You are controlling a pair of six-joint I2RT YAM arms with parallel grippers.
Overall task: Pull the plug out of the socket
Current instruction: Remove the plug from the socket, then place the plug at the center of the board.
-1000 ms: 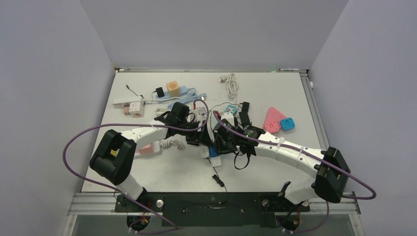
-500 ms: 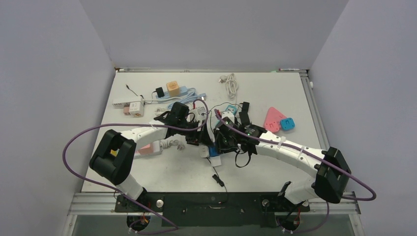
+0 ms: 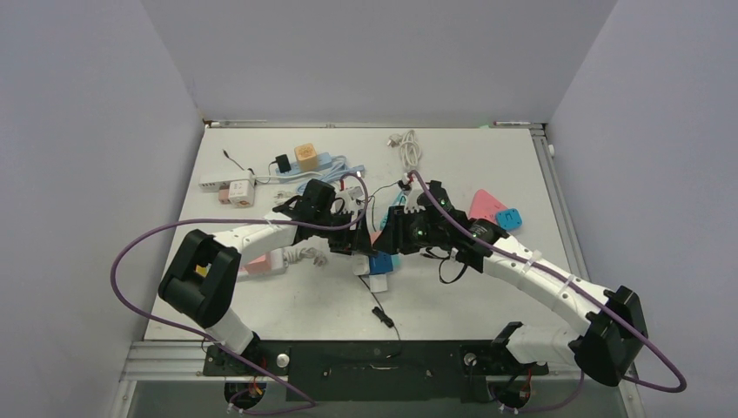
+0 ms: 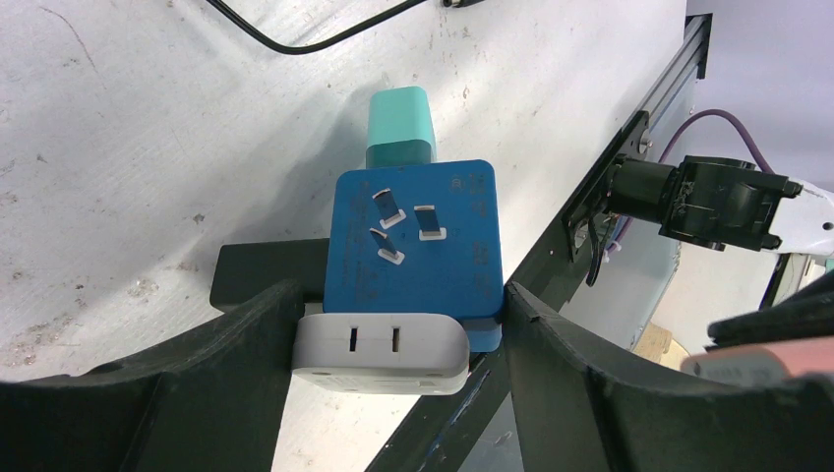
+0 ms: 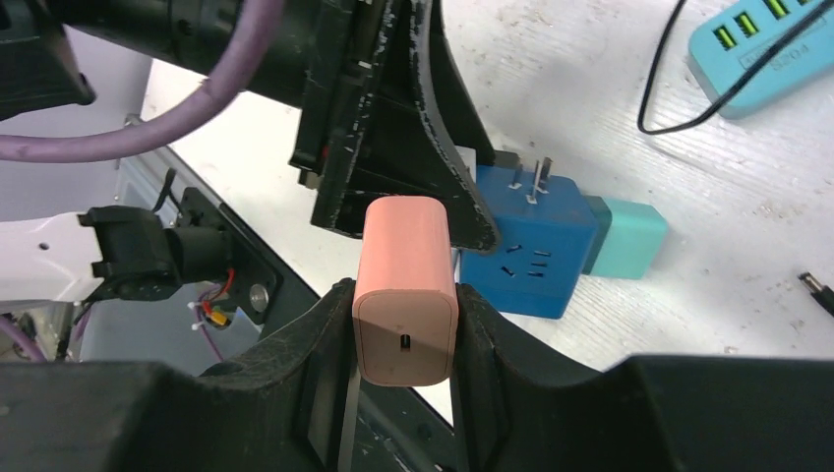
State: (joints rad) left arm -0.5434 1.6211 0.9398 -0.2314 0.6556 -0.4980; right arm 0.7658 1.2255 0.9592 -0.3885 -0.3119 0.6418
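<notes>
While left fingers (image 4: pixel 202 393) grip blue socket (image 4: pixel 438 261) | right fingers (image 5: pixel 313 369) pinch pink plug (image 5: pixel 405 295)

Bright, even light from above — soft shadows, sharp overhead view, wrist-view foregrounds slightly blurred.

top: high, rear, looking down | wrists: close, angled down | all share: blue socket cube (image 4: pixel 418 246) (image 5: pixel 531 261) (image 3: pixel 380 263)

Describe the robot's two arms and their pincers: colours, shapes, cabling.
Both the left arm and the right arm have white links between bulky black joint housings. A purple cable loops loosely along each one. The left pincer and right pincer each have two thick, matte black fingers with curved inner faces, scuffed in places.
</notes>
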